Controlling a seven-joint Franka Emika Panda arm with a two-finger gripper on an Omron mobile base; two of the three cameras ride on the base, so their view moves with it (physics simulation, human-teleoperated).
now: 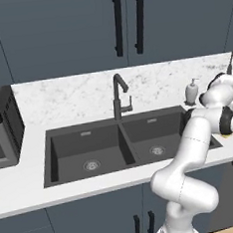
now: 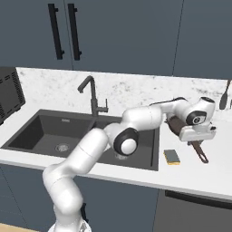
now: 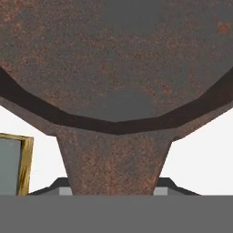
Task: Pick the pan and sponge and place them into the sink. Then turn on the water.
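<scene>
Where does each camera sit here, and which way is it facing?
Left base view: behind the arm's left, facing the sink and faucet; arm at lower right.
Right base view: behind its right, facing the sponge and gripper over the pan; arm from lower left.
Hand view: on the hand, close on the pan's handle; fingertips flank it.
Shared: both base views show sink and faucet.

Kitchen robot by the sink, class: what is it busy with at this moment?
The white arm reaches right of the sink, with its gripper shut on the pan at the handle. The pan sits on the counter, with the sponge lying beside it. Both basins are empty and no water runs from the faucet, so nothing has gone into the sink yet.
</scene>
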